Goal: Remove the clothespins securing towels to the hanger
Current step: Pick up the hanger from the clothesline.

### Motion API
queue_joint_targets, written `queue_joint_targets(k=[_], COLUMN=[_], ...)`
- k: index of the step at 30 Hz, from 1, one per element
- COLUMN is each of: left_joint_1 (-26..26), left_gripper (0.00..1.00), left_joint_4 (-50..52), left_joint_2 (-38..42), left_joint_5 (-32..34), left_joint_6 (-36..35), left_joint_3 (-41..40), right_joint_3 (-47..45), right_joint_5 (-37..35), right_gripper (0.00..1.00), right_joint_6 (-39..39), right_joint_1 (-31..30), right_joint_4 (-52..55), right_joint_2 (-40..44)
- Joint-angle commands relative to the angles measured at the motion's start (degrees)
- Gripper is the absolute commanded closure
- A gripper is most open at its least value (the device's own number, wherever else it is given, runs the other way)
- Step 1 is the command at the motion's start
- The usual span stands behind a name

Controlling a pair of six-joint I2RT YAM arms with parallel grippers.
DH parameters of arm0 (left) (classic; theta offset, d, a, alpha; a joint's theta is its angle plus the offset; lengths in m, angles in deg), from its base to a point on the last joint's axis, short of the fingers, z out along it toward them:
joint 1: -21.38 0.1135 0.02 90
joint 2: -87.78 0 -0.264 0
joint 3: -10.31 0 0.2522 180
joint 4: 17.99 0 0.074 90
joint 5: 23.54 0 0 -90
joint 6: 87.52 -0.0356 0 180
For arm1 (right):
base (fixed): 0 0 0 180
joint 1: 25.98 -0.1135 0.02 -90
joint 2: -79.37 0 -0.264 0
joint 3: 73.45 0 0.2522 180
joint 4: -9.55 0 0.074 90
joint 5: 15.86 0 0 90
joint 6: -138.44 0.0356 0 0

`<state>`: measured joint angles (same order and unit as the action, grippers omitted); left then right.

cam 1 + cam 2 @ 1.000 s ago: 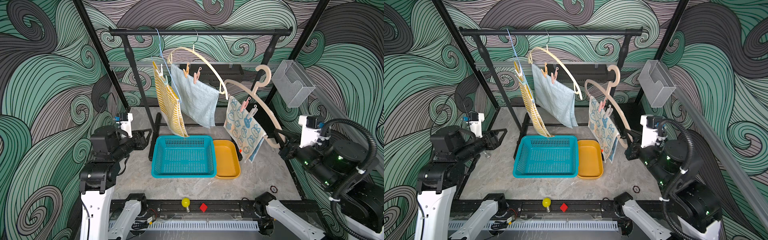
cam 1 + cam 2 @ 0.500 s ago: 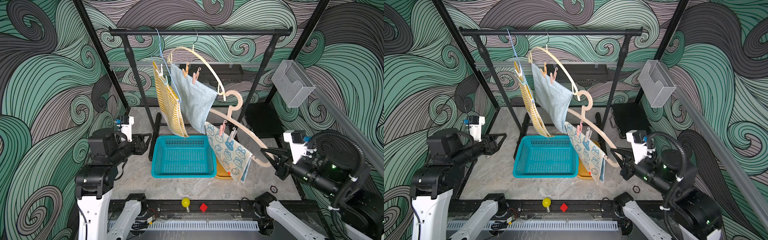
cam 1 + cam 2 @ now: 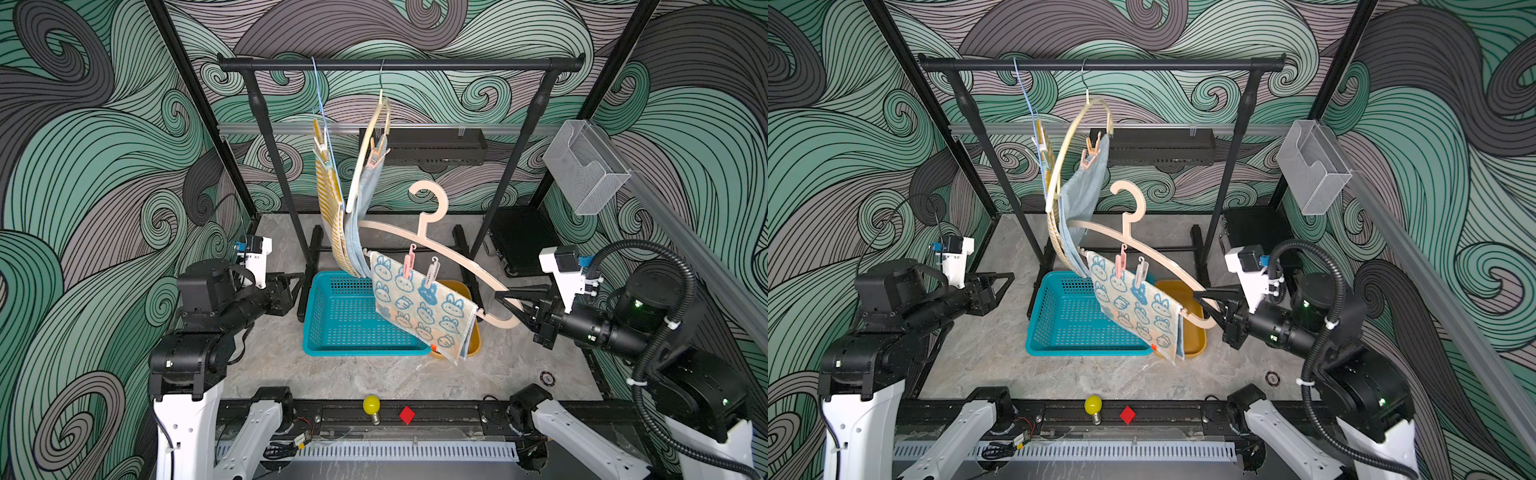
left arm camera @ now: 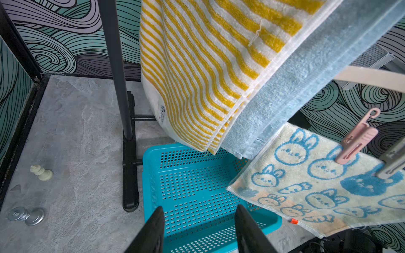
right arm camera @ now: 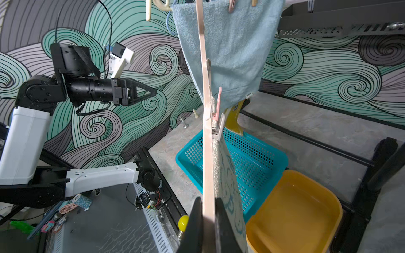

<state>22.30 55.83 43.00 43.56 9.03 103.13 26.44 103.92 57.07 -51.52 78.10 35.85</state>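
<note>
1. Left gripper [image 4: 199,208]: jaws apart, empty, high above the bench, left of the teal basket [image 4: 151,175].
2. Striped towel [image 4: 197,76]: hangs from the rail. There is a small tag near its hem, the print too small for me to read.
3. Light-blue towel [image 4: 295,87]: soft terry, touching the striped one.
4. Bunny towel [image 3: 419,307]: limp, draped on the peach hanger [image 3: 457,257] over the basket, pinned by a pink clothespin [image 3: 408,266] and a pale clothespin [image 3: 431,272]. I judge both light, stiff and springy. I'd pinch the tail ends standing above the bar.
5. Right gripper [image 5: 208,200]: jaws clamped on the peach hanger's end.
</note>
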Motion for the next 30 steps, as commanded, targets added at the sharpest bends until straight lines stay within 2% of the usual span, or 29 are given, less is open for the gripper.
queue_joint_targets(k=[1,15,30], left_joint_1=[-0.6,-0.6,-0.6], left_gripper=[0.49,0.5,0.51], left_joint_4=[1.3,0.9,4.2], left_joint_2=[0.5,0.3,0.7], left_joint_5=[-2.1,-7.9,-7.5], left_joint_6=[-1.5,-2.2,-2.2], left_joint_3=[1.3,2.1,3.2], right_joint_3=[-0.4,-2.4,-10.4], right_joint_5=[4.9,11.7,16.4], right_gripper=[1.0,1.0,1.0], right_joint_6=[0.7,0.6,-0.3], right_joint_1=[-0.3,-0.6,-1.9], right_joint_4=[-8.7,-18.0,-25.7], right_joint_2=[-1.0,-7.6,-10.7])
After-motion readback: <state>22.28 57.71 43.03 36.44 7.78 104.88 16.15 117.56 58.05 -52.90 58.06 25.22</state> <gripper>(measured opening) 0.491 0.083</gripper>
